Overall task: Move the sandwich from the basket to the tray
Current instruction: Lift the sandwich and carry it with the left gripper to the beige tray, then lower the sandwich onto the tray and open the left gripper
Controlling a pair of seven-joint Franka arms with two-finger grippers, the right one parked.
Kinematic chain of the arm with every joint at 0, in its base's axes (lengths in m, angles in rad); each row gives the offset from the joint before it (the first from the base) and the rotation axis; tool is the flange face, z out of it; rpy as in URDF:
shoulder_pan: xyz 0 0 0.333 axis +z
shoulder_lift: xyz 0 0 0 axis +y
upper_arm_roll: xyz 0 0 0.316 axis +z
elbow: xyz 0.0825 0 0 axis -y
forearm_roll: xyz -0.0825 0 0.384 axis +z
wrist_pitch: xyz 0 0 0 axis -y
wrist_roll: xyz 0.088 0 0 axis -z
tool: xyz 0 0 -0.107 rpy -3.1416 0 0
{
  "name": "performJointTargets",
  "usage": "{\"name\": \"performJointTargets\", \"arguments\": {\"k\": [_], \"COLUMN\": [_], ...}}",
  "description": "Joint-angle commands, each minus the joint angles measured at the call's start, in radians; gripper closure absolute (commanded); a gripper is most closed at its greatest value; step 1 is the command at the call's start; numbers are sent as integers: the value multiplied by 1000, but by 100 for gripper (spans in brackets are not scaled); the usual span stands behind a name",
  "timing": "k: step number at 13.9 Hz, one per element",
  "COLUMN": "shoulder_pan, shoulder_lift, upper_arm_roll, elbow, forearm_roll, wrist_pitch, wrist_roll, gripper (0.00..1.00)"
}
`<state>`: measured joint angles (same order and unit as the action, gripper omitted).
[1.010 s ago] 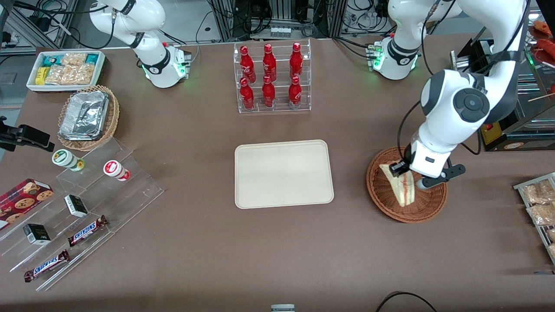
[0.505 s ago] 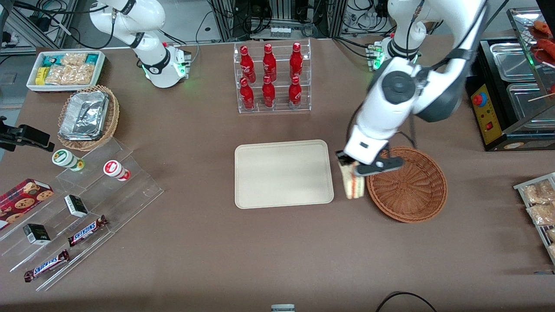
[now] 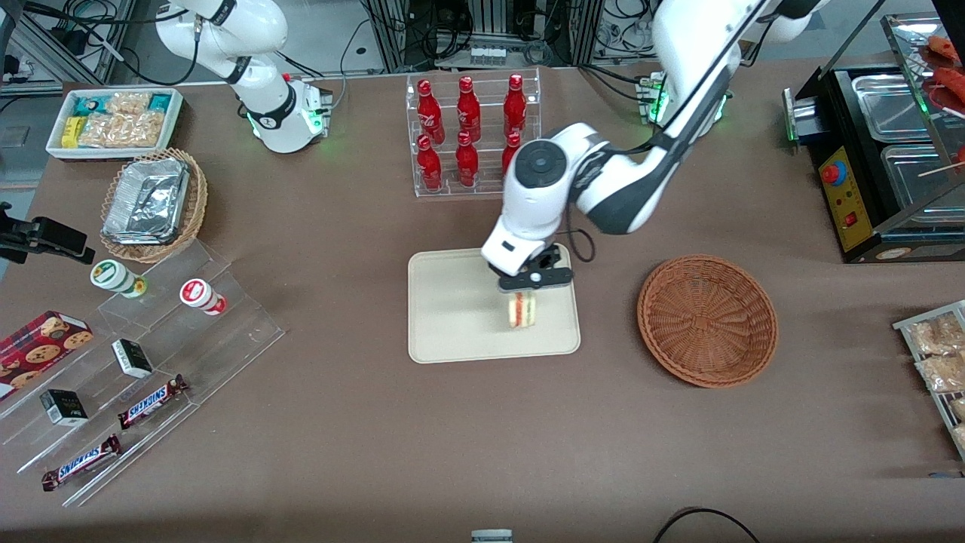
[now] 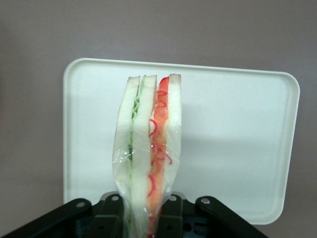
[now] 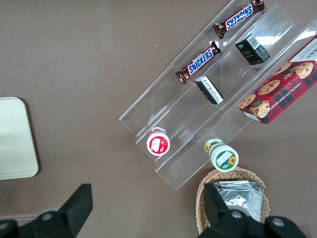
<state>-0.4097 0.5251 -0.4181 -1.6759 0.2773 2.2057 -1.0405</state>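
Hand with sandwich over tray; basket bare.

tray: matt cream plastic | basket: woven wicker | sandwich: glossy film wrap

My parked claw's fingers frame the brown table. Tray corner at the edge. Clear rack holds two Snickers, a cookie box, two cups. Foil basket beside it.
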Motion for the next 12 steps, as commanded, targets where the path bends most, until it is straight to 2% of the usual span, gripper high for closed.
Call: {"name": "performJointTargets", "arguments": {"k": [1, 3, 7, 10, 11, 12], "shoulder_pan": [-73, -89, -112, -118, -116, -116], "shoulder_lift": [142, 202, 260, 269, 268, 263], "upper_arm_roll": [10, 10, 10, 10, 10, 10], "elbow": [120, 151, 139, 131, 133, 136], "forearm_roll": [120, 144, 148, 146, 145, 145], "wrist_pitch": [-3, -1, 65, 57, 55, 52], "wrist_roll": [-116, -135, -164, -165, -167, -168], "gripper": [100, 100, 100, 97, 26, 0]}}
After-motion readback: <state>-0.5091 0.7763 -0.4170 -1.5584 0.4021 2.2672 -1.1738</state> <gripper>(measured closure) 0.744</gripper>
